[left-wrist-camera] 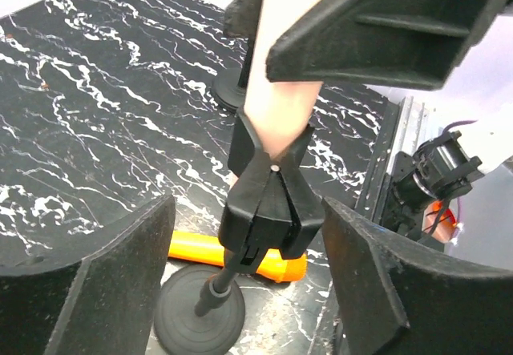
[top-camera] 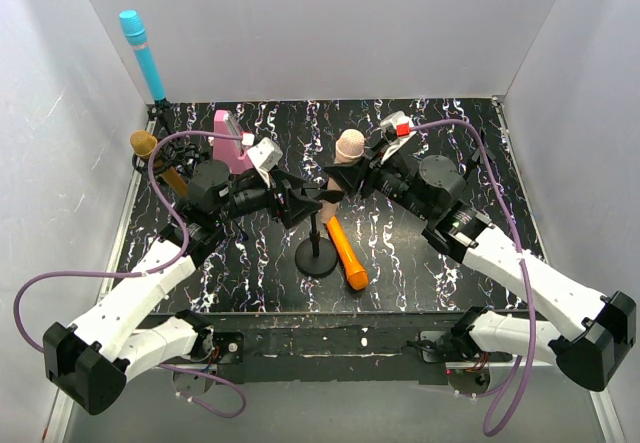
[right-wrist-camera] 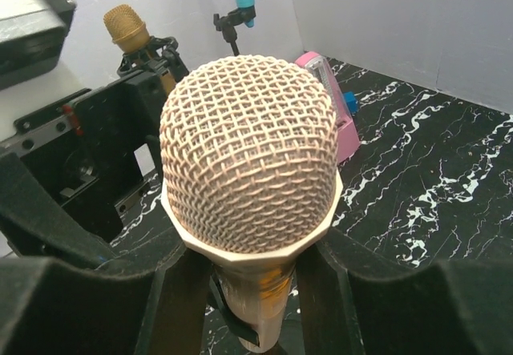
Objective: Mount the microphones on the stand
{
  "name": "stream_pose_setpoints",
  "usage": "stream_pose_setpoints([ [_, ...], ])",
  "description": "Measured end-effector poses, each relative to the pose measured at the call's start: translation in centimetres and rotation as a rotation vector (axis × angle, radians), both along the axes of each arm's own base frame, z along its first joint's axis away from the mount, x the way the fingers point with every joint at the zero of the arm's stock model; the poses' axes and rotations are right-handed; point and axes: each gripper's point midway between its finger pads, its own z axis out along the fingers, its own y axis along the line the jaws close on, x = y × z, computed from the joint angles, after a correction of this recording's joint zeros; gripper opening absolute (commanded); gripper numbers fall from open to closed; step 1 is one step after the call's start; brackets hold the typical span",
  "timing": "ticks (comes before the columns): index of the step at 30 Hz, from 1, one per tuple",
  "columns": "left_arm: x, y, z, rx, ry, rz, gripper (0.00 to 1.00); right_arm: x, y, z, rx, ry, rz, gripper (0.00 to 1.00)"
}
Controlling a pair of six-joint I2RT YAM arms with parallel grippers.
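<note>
The pale peach-pink microphone [top-camera: 349, 145] stands tilted over the middle stand [top-camera: 317, 260], its lower body [left-wrist-camera: 280, 90] wedged in the stand's black clip [left-wrist-camera: 268, 211]. My right gripper [top-camera: 345, 178] is opening around its body just under the mesh head [right-wrist-camera: 248, 151]. My left gripper [left-wrist-camera: 248, 219] straddles the clip, open, with a gap at each finger. The orange microphone [top-camera: 346, 253] lies on the table beside the stand's base [left-wrist-camera: 199, 311]. The cyan-blue microphone [top-camera: 143, 55] and the gold one [top-camera: 145, 145] sit in stands at the back left.
A squat pink wedge-shaped block [top-camera: 230, 138] stands behind my left wrist. White walls close in the black marbled table [top-camera: 440, 263] on three sides. Purple cables loop off both arms.
</note>
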Motion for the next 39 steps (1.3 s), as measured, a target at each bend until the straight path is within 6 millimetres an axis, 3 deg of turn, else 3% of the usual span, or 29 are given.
stream_pose_setpoints([
  [5, 0.0, 0.2, 0.0, -0.006, 0.027, 0.022, 0.98, -0.7, -0.1, 0.2, 0.002, -0.012, 0.023, 0.80],
  [14, -1.0, 1.5, 2.2, -0.038, -0.034, 0.054, 0.98, -0.9, -0.6, 0.3, 0.003, -0.024, 0.024, 0.86],
  [19, -2.4, 3.0, 3.4, -0.038, -0.089, 0.086, 0.98, -0.7, -2.5, 0.4, -0.009, -0.070, 0.005, 0.87],
  [23, -4.1, 4.5, 3.4, -0.040, -0.136, 0.100, 0.98, -1.9, -3.8, 0.1, -0.040, -0.137, 0.045, 0.88],
  [26, -5.3, 5.2, 2.2, -0.030, -0.163, 0.090, 0.98, -3.6, -4.2, 0.3, -0.057, -0.199, 0.107, 0.88],
  [31, -5.7, 5.2, -2.6, 0.045, -0.133, 0.056, 0.98, -6.3, -4.9, -0.2, -0.114, -0.234, 0.203, 0.94],
  [34, -5.3, 4.8, -4.9, 0.095, -0.102, 0.042, 0.98, -6.9, -5.6, -1.3, -0.184, -0.202, 0.242, 0.97],
  [39, -4.6, 3.2, -6.9, 0.128, -0.105, 0.017, 0.98, -7.3, -8.3, -3.2, -0.315, -0.127, 0.304, 0.97],
])
